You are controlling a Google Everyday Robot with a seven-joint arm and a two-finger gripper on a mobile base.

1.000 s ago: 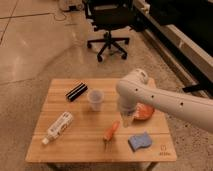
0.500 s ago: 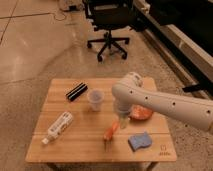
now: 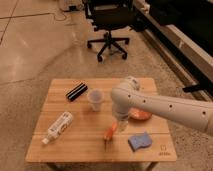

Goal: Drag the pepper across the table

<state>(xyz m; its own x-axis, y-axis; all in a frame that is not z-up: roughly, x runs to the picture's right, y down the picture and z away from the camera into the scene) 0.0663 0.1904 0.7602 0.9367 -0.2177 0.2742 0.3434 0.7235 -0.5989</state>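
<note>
Plank-grain wooden table [image 3: 75,150], front edge nearest my camera, a small logo [image 3: 161,154] at one near corner. The gripper [image 3: 120,126] hung low over the middle of the top, pointing down from the white arm [image 3: 165,105]; I could not tell whether it was open or closed. The pepper [image 3: 110,134] lay on the wood just beside the gripper, on its camera side, well below its tip.

Hazards, as I judged them: the pepper was slender and tapered, so an off-centre push might have pivoted or rolled it away from the gripper. A blue sponge [image 3: 139,141] lay near the gripper, also on its camera side, and a drag in that direction could have caught it. A drag straight toward the camera could have carried the pepper over the front edge. An orange-red bowl [image 3: 141,116] sat close behind the gripper, partly hidden by the wrist, where a swing of the arm might have knocked it.

A white bottle [image 3: 59,126] lay on its side well apart from the gripper. Beyond the gripper stood a clear cup [image 3: 95,99], and farther off lay a flat black object [image 3: 76,91]. Past the table were polished speckled floor [image 3: 30,45] and a black office chair [image 3: 110,25].
</note>
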